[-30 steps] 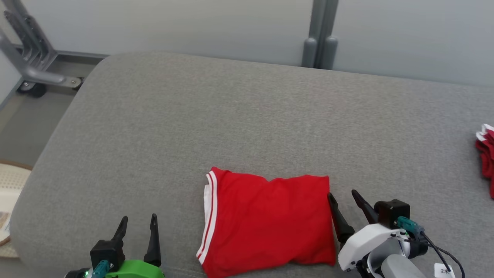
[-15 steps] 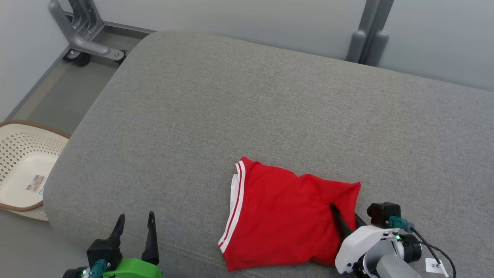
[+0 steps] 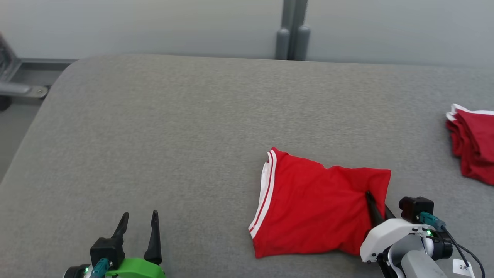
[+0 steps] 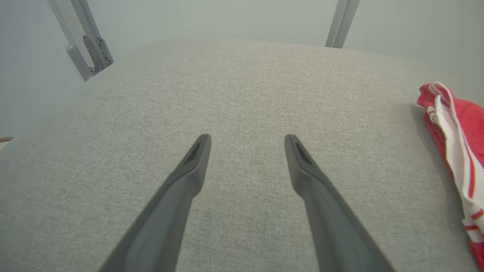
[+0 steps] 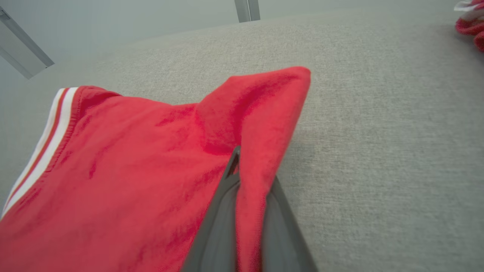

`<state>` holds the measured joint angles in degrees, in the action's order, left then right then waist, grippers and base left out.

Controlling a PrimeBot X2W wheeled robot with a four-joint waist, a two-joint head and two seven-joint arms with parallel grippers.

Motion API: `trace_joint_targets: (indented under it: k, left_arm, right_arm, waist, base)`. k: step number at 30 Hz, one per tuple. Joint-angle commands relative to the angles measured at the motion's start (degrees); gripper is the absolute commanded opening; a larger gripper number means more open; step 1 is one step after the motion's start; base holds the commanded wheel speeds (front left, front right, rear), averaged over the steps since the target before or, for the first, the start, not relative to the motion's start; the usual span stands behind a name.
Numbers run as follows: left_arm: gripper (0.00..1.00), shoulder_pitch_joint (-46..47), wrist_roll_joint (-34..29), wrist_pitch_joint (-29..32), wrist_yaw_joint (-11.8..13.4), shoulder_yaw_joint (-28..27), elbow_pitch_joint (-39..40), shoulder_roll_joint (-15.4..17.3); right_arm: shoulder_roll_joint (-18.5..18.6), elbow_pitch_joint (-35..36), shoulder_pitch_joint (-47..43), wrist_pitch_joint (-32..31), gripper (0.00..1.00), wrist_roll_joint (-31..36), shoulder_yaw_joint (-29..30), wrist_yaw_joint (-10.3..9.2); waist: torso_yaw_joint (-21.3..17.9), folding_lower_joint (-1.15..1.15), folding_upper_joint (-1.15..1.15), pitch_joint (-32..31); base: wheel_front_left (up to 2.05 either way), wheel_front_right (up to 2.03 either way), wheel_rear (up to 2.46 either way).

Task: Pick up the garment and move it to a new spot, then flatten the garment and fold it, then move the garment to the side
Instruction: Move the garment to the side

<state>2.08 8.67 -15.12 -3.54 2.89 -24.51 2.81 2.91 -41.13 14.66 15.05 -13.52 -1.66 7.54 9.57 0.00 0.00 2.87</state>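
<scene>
Folded red garment (image 3: 316,208) on the near right part of a grey upholstered cushion (image 3: 173,127), lying as a rough rectangle with its white-striped band (image 3: 265,193) along the left edge. The right gripper (image 5: 247,181) is seen closed narrowly on the garment's right edge: in the right wrist view a ridge of cloth is pinched between the two dark fingers, and the far right corner is drawn up into a soft peak. The left gripper (image 3: 140,214) is held wide and empty over bare cushion at the near left, well apart from the garment. A second heap of red cloth (image 3: 472,146) lies at the far right edge. The garment is judged to be light, thin and entirely limp, so no stiffness can be relied upon; anything not gripped will sag or trail. Since several folded layers are stacked, the hold is best taken through all of them at the edge, as only the layers actually pinched would be carried. The woven cushion is likely to drag on the cloth, so a sideways pull may open the fold unless the bundle is raised clear.
</scene>
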Motion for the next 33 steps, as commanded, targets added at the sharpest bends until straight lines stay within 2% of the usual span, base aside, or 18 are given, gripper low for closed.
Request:
trace_joint_targets:
  k: [1,7,10,16,20,26,33]
  left_arm:
    - [1.00,1.2,0.3,0.0,-0.3,0.2,0.1,0.2]
    - [1.00,2.5,0.4,0.0,-0.5,2.1,0.8,0.2]
    - [1.00,3.4,0.3,0.0,-0.6,3.4,1.1,0.2]
    - [1.00,5.0,-0.3,0.0,-1.2,6.1,1.3,0.2]
    - [1.00,6.5,-0.8,0.0,-1.7,8.5,1.7,0.3]
    - [1.00,9.0,-2.3,0.0,-2.0,11.8,2.2,0.3]
    - [1.00,11.7,-3.2,0.0,-1.6,12.6,3.3,0.3]
  right_arm:
    - [0.2,0.3,-0.8,0.1,0.00,0.7,0.2,-0.13]
    - [0.2,0.8,-1.3,0.1,0.00,1.4,1.7,-0.13]
    - [0.2,1.0,-1.5,0.1,0.00,1.1,1.8,-0.13]
    - [0.1,1.6,-1.0,0.1,0.00,0.8,1.1,-0.13]
    - [0.1,2.0,0.6,0.1,0.00,1.0,-0.4,-0.12]
    - [1.2,2.0,5.2,0.1,0.00,2.3,-4.0,-0.12]
    - [5.6,3.1,16.1,0.1,0.00,3.3,-5.5,-0.12]
  waist:
    - [-12.2,0.00,0.00,-1.9]
    - [-21.1,0.00,0.00,-0.9]
    - [-24.0,0.00,0.00,-0.2]
    - [-26.2,0.00,0.00,1.8]
    - [-25.7,0.00,0.00,3.7]
    - [-21.9,0.00,0.00,7.3]
    - [-17.1,0.00,0.00,12.4]
  base:
    - [0.00,0.00,0.00]
    - [0.00,0.00,0.00]
    - [0.00,0.00,0.00]
    - [0.00,0.00,0.00]
    - [0.00,0.00,0.00]
    - [0.00,0.00,0.00]
    - [0.00,0.00,0.00]
